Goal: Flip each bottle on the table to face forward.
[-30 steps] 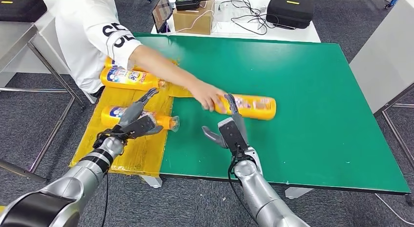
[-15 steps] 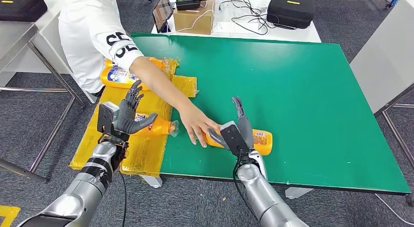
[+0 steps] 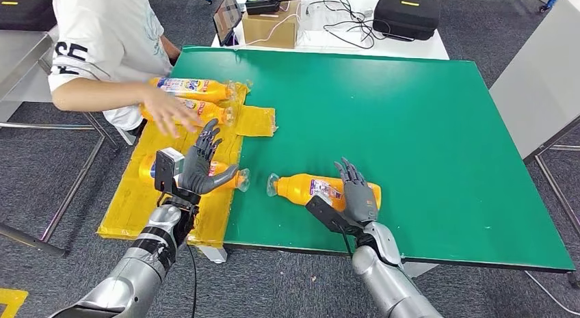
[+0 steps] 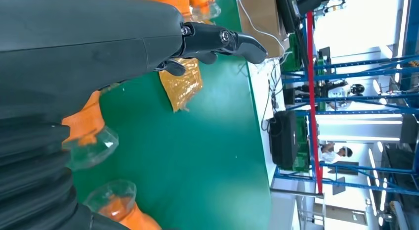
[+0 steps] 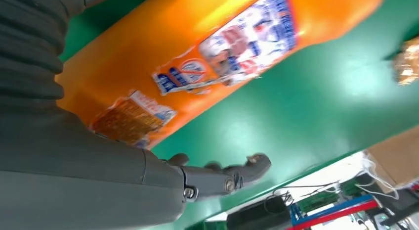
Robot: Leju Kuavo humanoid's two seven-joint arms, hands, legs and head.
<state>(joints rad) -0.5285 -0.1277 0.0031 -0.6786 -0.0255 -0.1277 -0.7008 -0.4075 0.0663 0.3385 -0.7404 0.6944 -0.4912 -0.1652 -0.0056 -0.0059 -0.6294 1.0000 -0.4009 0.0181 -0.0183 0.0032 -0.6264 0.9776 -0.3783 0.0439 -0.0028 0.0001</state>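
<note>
An orange bottle [image 3: 311, 189] lies on its side near the front edge of the green table [image 3: 410, 113], cap pointing left. My right hand [image 3: 357, 197] hovers palm down over its base end with fingers spread, and no grip shows. Up close, the bottle's label [image 5: 232, 47] sits just past my palm, with my fingers [image 5: 222, 178] stretched out clear of it. My left hand [image 3: 197, 166] is raised, fingers apart, over a second bottle [image 3: 229, 176] on the yellow mat [image 3: 137, 202]. Its clear cap [image 4: 91, 146] shows beside my left hand [image 4: 217, 39].
A person at the back left moves a hand [image 3: 167, 109] above two more orange bottles [image 3: 195, 89] at the far end of the mat. A cardboard box [image 3: 271, 27], cables and a black case [image 3: 407, 14] stand behind the table. A metal rack [image 3: 41, 65] is on the left.
The person let go of the table bottle and drew the arm back to the bottles on the mat. My right hand came down over the bottle's base end. My left hand shifted slightly right.
</note>
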